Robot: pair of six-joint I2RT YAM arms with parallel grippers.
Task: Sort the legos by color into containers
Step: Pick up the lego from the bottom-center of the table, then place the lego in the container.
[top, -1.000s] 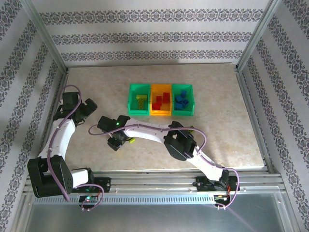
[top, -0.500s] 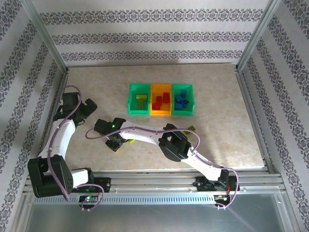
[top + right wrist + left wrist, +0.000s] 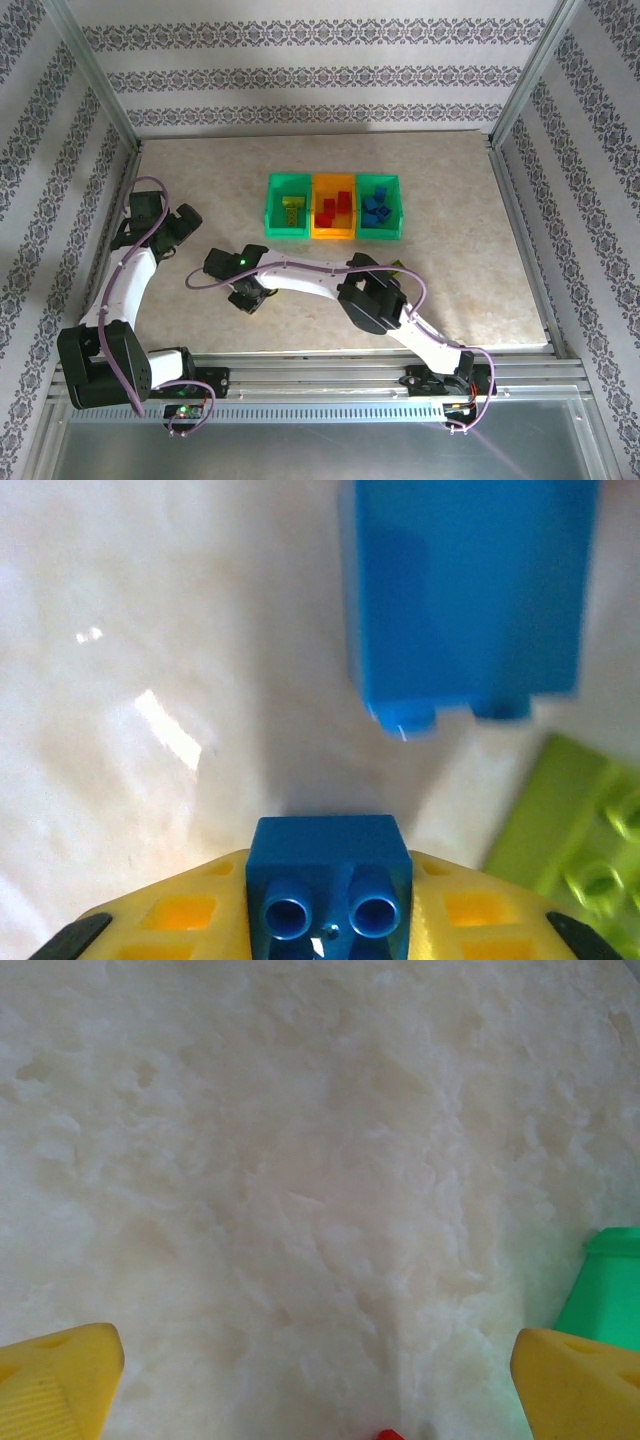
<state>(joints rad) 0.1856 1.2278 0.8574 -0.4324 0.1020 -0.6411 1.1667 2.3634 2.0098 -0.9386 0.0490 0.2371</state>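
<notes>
Legos lie grouped by colour in the containers at the middle of the surface: yellow-green ones in the left green bin, red in the orange bin, blue in the right green bin. The right arm reaches leftward across the near part of the surface, with the right gripper low over it and well apart from the containers. Its wrist camera shows the yellow fingers clenched on a small blue brick, studs facing the lens. Just beyond lies a larger blue brick on the surface, with a yellow-green brick beside it to the right. The left gripper hangs released above bare surface, its fingertips spread wide at the frame's lower corners, and a green bin corner sits by the right one
</notes>
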